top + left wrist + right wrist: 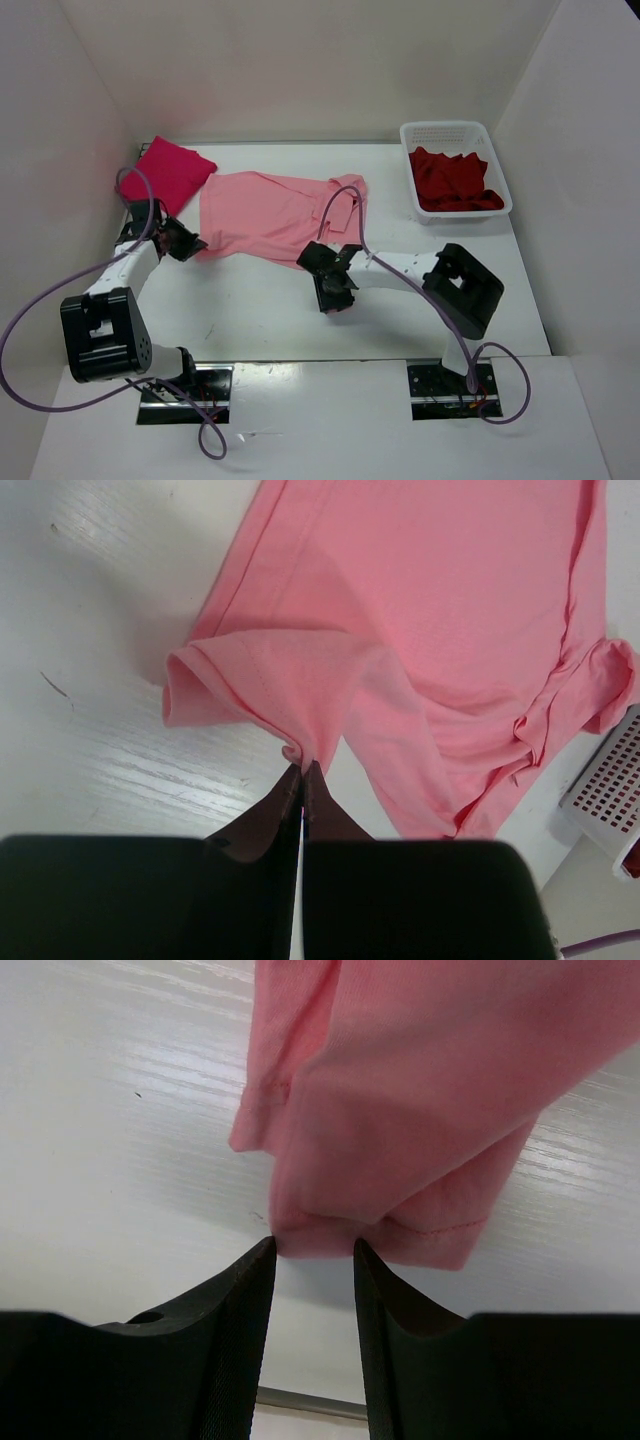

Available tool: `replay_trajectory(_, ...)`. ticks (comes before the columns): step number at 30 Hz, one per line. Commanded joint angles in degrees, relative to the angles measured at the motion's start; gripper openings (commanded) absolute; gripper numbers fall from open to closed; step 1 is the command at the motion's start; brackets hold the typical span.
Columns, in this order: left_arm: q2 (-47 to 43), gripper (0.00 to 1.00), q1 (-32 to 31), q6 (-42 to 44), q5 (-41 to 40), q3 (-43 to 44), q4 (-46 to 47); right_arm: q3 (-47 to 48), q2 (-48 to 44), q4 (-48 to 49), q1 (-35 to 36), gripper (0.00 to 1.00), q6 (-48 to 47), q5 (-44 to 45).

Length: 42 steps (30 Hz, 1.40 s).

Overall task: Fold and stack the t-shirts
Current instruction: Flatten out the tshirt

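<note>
- My left end effector [302,770] is pinching shut on a bunched left corner of the pale pink t-shirt [430,630].
- My right end effector [312,1245] is standing open, fingertips flanking that shirt's folded near edge, not clamping it.
- The shirt is lying just beyond both, long axis left to right on the worktop [260,310].
- Farthest, the crimson-pink t-shirt [172,172] is sitting folded at left; the dark red t-shirt [452,178] is lying in the basket [445,127].

Left gripper [302,772] pinched closed, right gripper [313,1248] spread apart (both arms extended forward).
</note>
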Motion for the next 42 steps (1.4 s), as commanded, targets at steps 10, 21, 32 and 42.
replay_trajectory(10,-3.3,0.0,0.0,2.3,1.6,-2.0,0.3,5.3,-0.4,-3.5,1.3,0.43,2.0,3.8)
replay_trajectory(21,-3.3,0.0,0.0,2.3,1.6,-2.0,0.3,4.9,1.3,-0.6,1.3,0.43,2.0,2.1)
replay_trajectory(32,-3.3,0.0,0.0,2.3,1.6,-2.0,0.3,1.9,4.2,0.6,1.3,0.32,3.1,4.5)
replay_trajectory(42,-7.0,0.0,-3.8,1.8,2.1,3.7,-2.8,8.4,-17.3,-4.6,-0.3,0.02,4.3,5.8)
